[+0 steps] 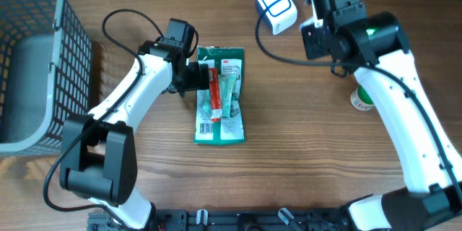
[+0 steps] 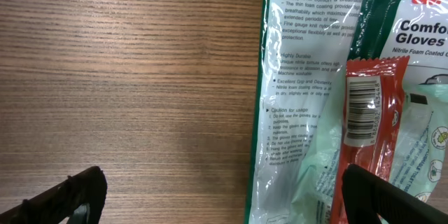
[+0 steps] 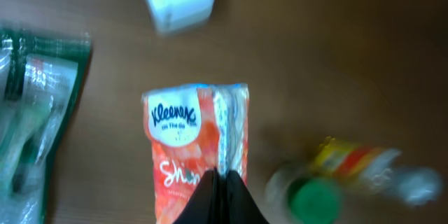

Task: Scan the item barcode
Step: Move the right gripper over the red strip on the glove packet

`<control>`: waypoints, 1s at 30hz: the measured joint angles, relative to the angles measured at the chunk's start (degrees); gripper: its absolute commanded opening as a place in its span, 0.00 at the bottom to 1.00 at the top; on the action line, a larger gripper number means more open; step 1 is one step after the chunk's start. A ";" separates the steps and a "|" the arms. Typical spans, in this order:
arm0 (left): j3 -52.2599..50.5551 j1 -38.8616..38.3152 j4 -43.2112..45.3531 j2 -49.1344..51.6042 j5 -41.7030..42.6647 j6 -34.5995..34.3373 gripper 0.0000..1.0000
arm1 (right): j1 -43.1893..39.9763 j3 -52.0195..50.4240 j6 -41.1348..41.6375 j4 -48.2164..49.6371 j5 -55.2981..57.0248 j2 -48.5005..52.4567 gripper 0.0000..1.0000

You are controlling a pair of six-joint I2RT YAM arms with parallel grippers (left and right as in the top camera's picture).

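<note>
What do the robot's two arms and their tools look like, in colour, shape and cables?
Both the left arm and the right arm have smooth white shells between bulky black joints. A thin black cable loops beside each wrist. A green light glows on the right arm's black housing. The left tool and the right tool have plain black fingers.

- The bench (image 1: 303, 151) fills the overhead view, a brown wood-grain top with the grain running from 9 to 3 o'clock
- A dark wire-mesh basket (image 1: 76, 58), grey inside, stands on it at 9 to 10 o'clock and is cut off by the frame's edge
- A black rail (image 1: 216, 220) lies along the bench's edge at 6 o'clock
- The light is soft and even, with only faint shadows on the wood
- Close up in the left wrist view, the grain shows fine dark streaks
</note>
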 measured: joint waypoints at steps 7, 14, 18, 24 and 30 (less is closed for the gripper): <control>0.00 0.00 0.00 0.00 -0.02 0.00 1.00 | -2.34 -21.00 5.44 9.79 -8.09 1.88 0.06; 0.00 0.00 0.00 0.00 0.00 0.00 1.00 | -2.34 -34.58 11.10 23.61 -3.93 2.21 0.05; 0.00 0.00 0.00 0.00 0.00 0.00 1.00 | -2.34 -36.15 12.26 24.83 -0.70 2.21 0.38; 0.00 0.00 -0.02 0.00 0.00 0.00 1.00 | -2.34 -34.91 12.48 27.26 -0.24 2.21 0.50; 0.00 0.00 0.00 0.00 0.00 0.00 1.00 | -1.03 -24.11 14.40 25.55 -16.06 -0.13 0.50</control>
